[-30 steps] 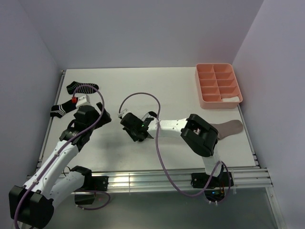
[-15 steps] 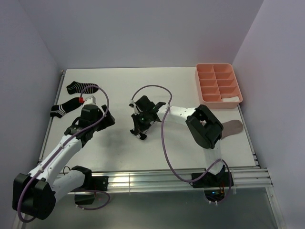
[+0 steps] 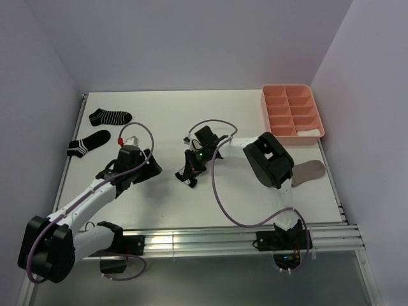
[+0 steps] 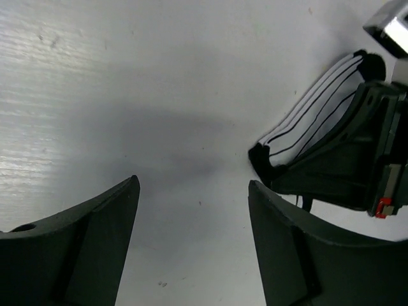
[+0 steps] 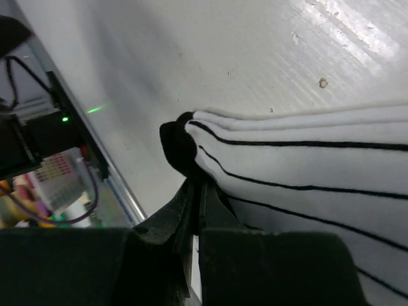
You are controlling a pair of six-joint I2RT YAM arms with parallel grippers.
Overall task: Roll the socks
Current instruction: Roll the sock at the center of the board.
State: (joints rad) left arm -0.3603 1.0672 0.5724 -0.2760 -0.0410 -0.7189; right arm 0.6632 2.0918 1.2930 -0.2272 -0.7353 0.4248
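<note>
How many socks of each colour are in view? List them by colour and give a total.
black striped socks: 2
white thin-striped sock: 1
taupe sock: 1
plain white sock: 1
Total: 5

Black-toed striped sock (image 5: 306,172) in gripper (image 5: 195,191)

A white desk (image 3: 236,111) sits boxed in by plain pale lavender walls (image 3: 191,38) at the back and both sides. Aluminium rails (image 3: 191,242) run along its near edge. Light is soft and even.
</note>
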